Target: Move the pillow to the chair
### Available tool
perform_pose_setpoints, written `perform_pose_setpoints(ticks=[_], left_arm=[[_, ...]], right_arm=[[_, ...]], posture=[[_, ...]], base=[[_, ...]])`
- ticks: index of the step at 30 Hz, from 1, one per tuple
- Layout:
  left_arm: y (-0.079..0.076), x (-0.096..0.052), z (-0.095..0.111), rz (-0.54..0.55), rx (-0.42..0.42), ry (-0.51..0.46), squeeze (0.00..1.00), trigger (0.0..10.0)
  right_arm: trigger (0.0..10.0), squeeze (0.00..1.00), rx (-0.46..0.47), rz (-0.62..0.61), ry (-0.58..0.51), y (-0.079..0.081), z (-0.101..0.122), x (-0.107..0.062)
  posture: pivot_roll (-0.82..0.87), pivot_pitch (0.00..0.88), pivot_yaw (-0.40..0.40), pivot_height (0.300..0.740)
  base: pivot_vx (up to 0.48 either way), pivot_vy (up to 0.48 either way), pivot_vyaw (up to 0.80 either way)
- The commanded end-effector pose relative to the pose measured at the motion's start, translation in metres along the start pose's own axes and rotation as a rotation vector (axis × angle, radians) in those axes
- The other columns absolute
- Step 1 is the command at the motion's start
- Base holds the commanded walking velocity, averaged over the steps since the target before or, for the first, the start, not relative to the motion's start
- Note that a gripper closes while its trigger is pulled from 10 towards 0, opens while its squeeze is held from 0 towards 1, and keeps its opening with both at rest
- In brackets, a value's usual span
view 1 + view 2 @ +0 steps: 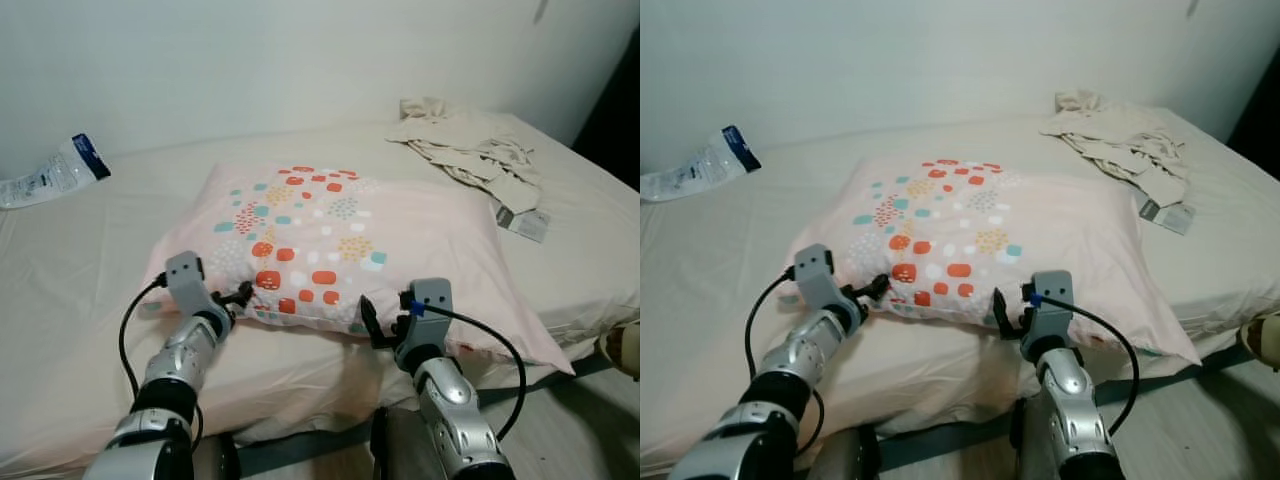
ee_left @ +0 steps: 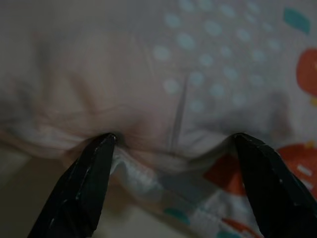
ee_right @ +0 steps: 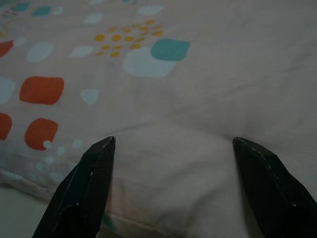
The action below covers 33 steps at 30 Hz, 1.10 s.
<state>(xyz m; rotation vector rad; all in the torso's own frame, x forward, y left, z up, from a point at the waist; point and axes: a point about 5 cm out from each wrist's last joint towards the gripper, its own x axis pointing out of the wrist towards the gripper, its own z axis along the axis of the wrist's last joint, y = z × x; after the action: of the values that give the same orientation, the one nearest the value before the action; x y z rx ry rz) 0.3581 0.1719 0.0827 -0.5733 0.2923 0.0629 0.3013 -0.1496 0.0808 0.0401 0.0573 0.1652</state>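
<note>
Fingers spread wide on both sides, nothing pinched yet. Left gripper (image 2: 173, 148) pressed against the near edge of the pillow (image 1: 330, 240), black tips dimpling the fabric at the seam. Right gripper (image 3: 173, 148) likewise parted, tips set just over the same near edge, further along toward the plain pink part.

Beyond the fingers: a large pink pillow with orange, teal and white spots, lying flat on the bed (image 1: 80, 290), its long side facing both grippers. Further off past the right gripper, a crumpled beige cloth (image 1: 470, 150) with a tag; well away past the left gripper, a plastic packet (image 1: 50, 172) against the wall. No chair to point at here.

Likely light, soft and floppy: bound to sag and fold in the middle if lifted from one point. Cover looks loose and a bit smooth, so apt to slide over the filling. Best taken with both grippers at once, well apart along the near edge, biting deep enough to catch stuffing as well as fabric. Not fragile; firm squeezing safe.
</note>
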Motion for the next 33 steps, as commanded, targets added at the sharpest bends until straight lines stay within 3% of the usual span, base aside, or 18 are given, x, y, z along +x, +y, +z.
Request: perform_pose_setpoints(ticks=[1, 4, 5, 8, 11, 14, 17, 19, 20, 22, 23, 24, 25, 29, 33], left_arm=[[0.009, 0.000, 0.005, 0.026, -0.066, -0.004, 0.00, 10.0], [0.015, 0.000, 0.014, 0.039, -0.122, -0.029, 0.00, 10.0], [0.016, -0.002, 0.025, 0.002, -0.058, -0.039, 0.00, 10.0], [0.019, -0.003, 0.027, 0.000, -0.005, -0.021, 0.00, 10.0], [0.041, -0.010, 0.025, 0.070, 0.182, 0.054, 0.00, 10.0], [0.053, -0.014, 0.025, 0.093, 0.201, 0.059, 0.00, 10.0], [0.068, -0.019, 0.030, 0.146, 0.145, -0.020, 0.00, 10.0], [0.071, -0.019, 0.034, 0.187, 0.001, -0.085, 0.00, 10.0], [0.071, -0.019, 0.034, 0.187, 0.001, -0.085, 0.00, 10.0], [0.071, -0.017, 0.034, 0.197, -0.157, -0.117, 0.00, 10.0], [0.071, -0.017, 0.034, 0.197, -0.157, -0.117, 0.00, 10.0], [0.062, -0.013, 0.033, 0.143, -0.332, -0.135, 0.42, 10.0], [0.059, -0.012, 0.033, 0.124, -0.398, -0.142, 1.00, 10.0], [0.047, -0.008, 0.039, 0.022, -0.658, -0.194, 1.00, 10.0], [0.043, -0.006, 0.039, -0.005, -0.697, -0.197, 1.00, 10.0]], right_arm=[[10.0, 0.00, 0.024, -0.003, 0.019, 0.002, -0.005, -0.004], [10.0, 0.00, 0.037, 0.024, 0.019, 0.006, -0.005, -0.008], [10.0, 0.00, 0.024, 0.035, 0.007, 0.007, -0.003, -0.009], [10.0, 0.00, 0.021, 0.034, 0.005, 0.007, -0.002, -0.010], [10.0, 0.00, 0.023, 0.030, 0.015, 0.007, -0.003, -0.010], [10.0, 0.00, 0.022, 0.033, 0.016, 0.008, -0.003, -0.010], [10.0, 0.00, 0.021, 0.042, 0.019, 0.010, -0.003, -0.008], [10.0, 0.00, 0.025, 0.050, 0.018, 0.011, -0.001, -0.006], [10.0, 0.00, 0.025, 0.050, 0.018, 0.011, -0.001, -0.006], [10.0, 0.00, 0.026, 0.058, 0.019, 0.012, 0.000, -0.004], [10.0, 0.00, 0.026, 0.058, 0.019, 0.012, 0.000, -0.004], [10.0, 0.00, 0.023, 0.064, 0.022, 0.012, 0.000, -0.003], [10.0, 0.00, 0.022, 0.065, 0.022, 0.012, 0.000, -0.003], [10.0, 0.00, 0.024, 0.058, 0.022, 0.011, 0.001, -0.006], [10.0, 0.00, 0.024, 0.057, 0.024, 0.010, 0.000, -0.007]], posture=[[-0.08, 0.167, 0.014, 0.558], [-0.08, 0.184, 0.034, 0.553], [-0.09, 0.189, 0.034, 0.543], [-0.09, 0.184, 0.034, 0.543], [-0.08, 0.181, 0.034, 0.543], [-0.07, 0.179, 0.029, 0.543], [-0.07, 0.180, 0.021, 0.543], [-0.07, 0.181, 0.011, 0.543], [-0.07, 0.181, 0.011, 0.543], [-0.07, 0.182, 0.010, 0.543], [-0.07, 0.182, 0.010, 0.543], [-0.08, 0.182, 0.011, 0.543], [-0.08, 0.181, 0.013, 0.543], [-0.09, 0.183, 0.017, 0.543], [-0.09, 0.185, 0.018, 0.543]], base=[[0.000, 0.000, 0.00], [0.000, 0.000, 0.00], [0.000, 0.000, 0.00], [0.000, 0.000, 0.00], [0.000, 0.000, 0.00], [0.000, 0.000, 0.00], [0.000, 0.000, 0.00], [0.000, 0.000, 0.00], [0.000, 0.000, 0.00], [0.000, 0.000, 0.00], [0.000, 0.000, 0.00], [0.000, 0.000, 0.00], [0.000, 0.000, 0.00], [0.000, 0.000, 0.00], [0.000, 0.000, 0.00]])
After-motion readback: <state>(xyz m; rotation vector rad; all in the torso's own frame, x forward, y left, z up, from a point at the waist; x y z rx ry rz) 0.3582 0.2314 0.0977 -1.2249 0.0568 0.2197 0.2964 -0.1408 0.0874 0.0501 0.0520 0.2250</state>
